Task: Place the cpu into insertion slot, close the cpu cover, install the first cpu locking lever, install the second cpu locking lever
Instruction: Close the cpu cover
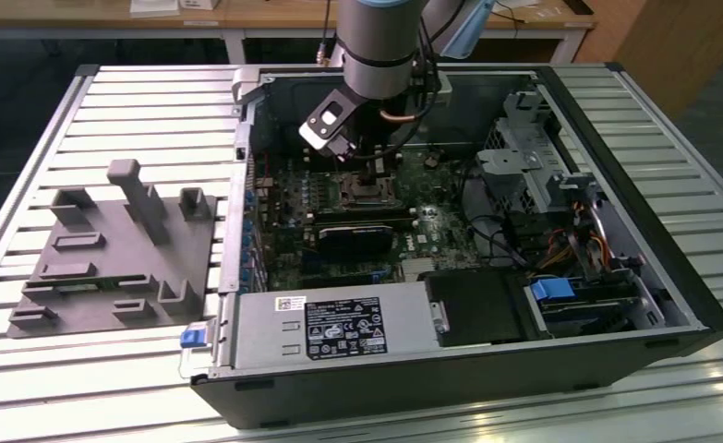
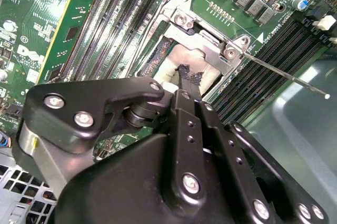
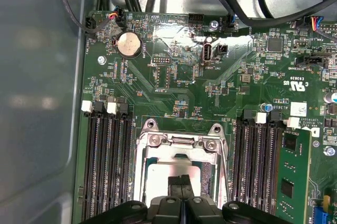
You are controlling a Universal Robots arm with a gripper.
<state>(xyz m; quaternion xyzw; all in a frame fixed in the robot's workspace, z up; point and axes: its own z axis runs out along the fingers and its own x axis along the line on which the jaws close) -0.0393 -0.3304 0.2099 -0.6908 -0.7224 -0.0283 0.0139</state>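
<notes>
Metal side up, the chip (image 3: 157, 179) (image 2: 208, 66) lies flat inside the socket (image 1: 367, 192). It is slightly oblong, so one pair of sides is longer than the other, and its edges run in line with the long memory slots (image 3: 108, 166) that flank it on both sides. A silvery cover frame (image 3: 181, 142) (image 2: 208, 39) with two screws sits along one edge of the chip, with thin rails down two more sides; whether it is pressed fully flat I cannot tell. In the second wrist view, a thin lever (image 2: 284, 75) sticks out from one corner of the frame, slanting free above the memory slots. The claw (image 3: 180, 181) (image 2: 187, 72) stands over the chip with its two black fingers pressed together and nothing between them, their tip at or just above the metal top. In the first wrist view, a green memory stick (image 3: 292, 176) stands in a slot beyond one bank, and a coin battery (image 3: 129, 44) sits farther up the green board. In the exterior view, the arm reaches down into an open computer case (image 1: 693, 295), with a black card (image 1: 351, 238) just beside the socket and a grey power supply (image 1: 324, 328) along the near edge. The case lies on a slatted metal table (image 1: 151, 120), with a grey moulded holder (image 1: 114, 249) on the exterior view's left and wooden desks behind.
</notes>
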